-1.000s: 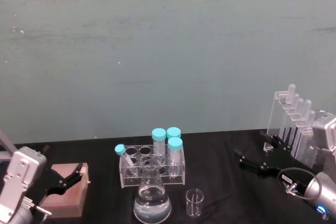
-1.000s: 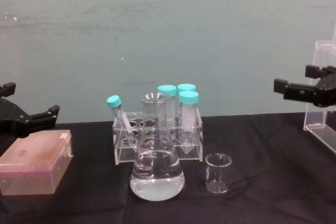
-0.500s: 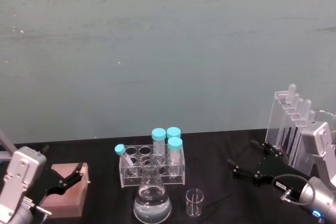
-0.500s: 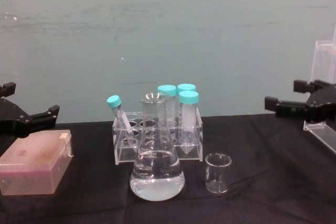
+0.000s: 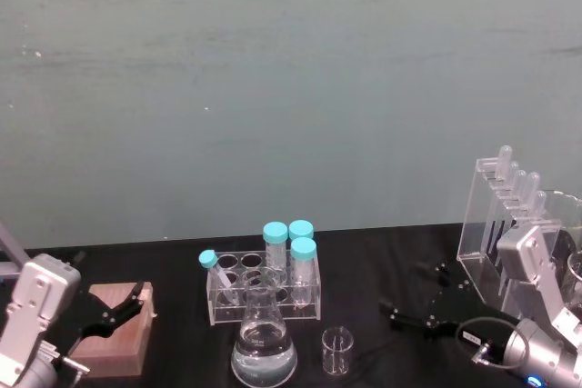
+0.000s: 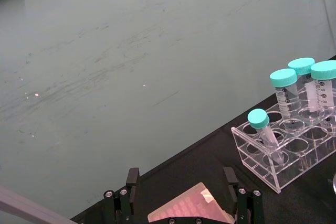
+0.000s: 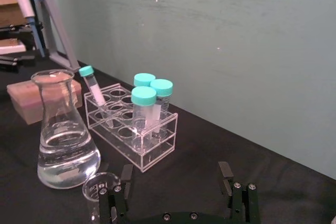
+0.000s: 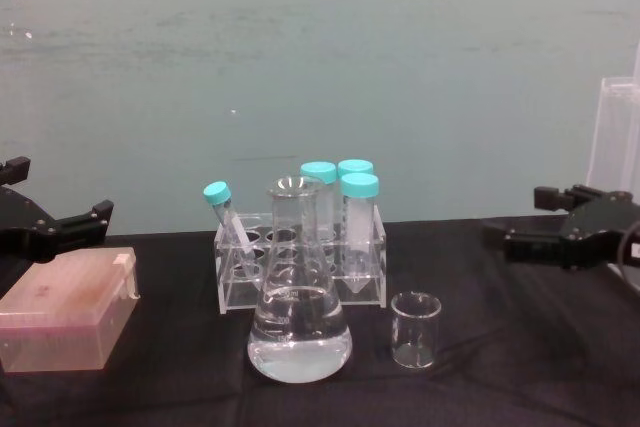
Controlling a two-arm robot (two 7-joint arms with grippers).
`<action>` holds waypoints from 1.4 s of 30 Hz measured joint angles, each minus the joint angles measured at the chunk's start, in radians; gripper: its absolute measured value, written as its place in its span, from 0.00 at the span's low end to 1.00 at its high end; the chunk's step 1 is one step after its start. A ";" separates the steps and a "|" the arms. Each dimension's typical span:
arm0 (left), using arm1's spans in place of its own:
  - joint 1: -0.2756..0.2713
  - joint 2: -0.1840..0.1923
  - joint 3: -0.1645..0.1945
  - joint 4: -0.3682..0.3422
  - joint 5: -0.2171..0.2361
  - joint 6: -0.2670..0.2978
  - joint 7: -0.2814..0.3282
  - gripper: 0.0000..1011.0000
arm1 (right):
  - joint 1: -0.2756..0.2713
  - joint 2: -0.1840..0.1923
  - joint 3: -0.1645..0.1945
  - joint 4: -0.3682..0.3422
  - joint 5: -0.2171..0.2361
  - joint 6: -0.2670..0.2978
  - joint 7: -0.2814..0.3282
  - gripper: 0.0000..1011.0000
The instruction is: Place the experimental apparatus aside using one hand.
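Right gripper point(image 8: 520, 219): jaws wide open, empty, near small beaker point(image 8: 416, 330).
Left gripper point(image 5: 107, 281): jaws open, empty, by pink box point(image 8: 65, 322).

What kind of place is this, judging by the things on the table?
Most likely a laboratory bench, or a mock-up of one: a conical flask holding clear liquid, a small glass beaker and a clear rack of teal-capped tubes stand together on a black table.
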 joint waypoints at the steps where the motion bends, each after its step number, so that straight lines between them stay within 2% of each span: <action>1: 0.000 0.000 0.000 0.000 0.000 0.000 0.000 0.99 | 0.003 0.001 -0.008 0.004 0.000 -0.003 0.003 0.99; 21: 0.000 0.000 0.000 0.000 0.000 0.000 0.000 0.99 | 0.050 0.000 -0.111 0.059 0.001 -0.028 0.055 0.99; 42: 0.000 0.000 0.000 0.000 0.000 0.000 0.000 0.99 | 0.102 -0.006 -0.181 0.104 -0.008 -0.037 0.096 0.99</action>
